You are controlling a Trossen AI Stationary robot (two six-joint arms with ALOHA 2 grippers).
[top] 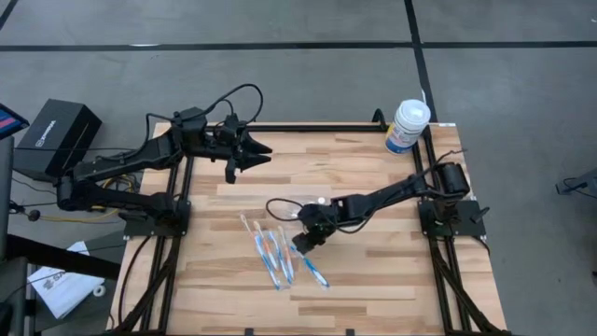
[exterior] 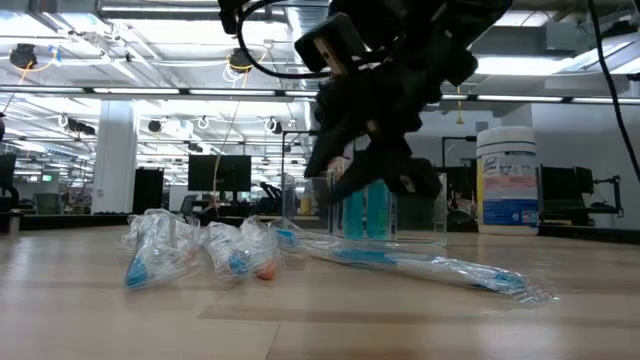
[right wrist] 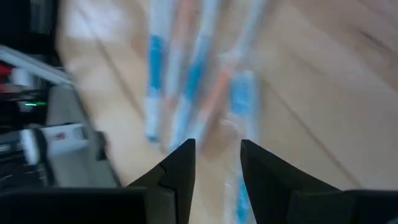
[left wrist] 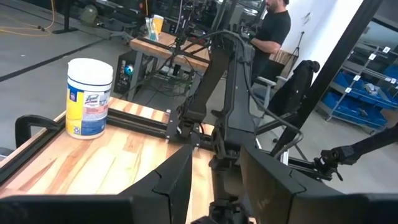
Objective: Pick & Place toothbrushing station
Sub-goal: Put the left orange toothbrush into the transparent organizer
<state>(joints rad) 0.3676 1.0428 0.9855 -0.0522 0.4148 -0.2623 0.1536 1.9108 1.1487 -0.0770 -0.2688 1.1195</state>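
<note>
Wrapped toothbrushes [exterior: 190,250] lie nearest in the low view, mid-table. Toothbrushing station [exterior: 385,210] sits just behind them on the wood, not lifted, so I judge the pick not yet done and the place all left. Right gripper [top: 304,245] hangs low over the brushes, arm stretched in from the right edge, jaws apart, empty. Left gripper [top: 254,155] waits at far left, jaws open. Canister [top: 408,125] far right corner.

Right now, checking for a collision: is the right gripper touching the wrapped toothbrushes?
Apart. The low view shows the right gripper hanging clear above the toothbrushes lying flat.
</note>
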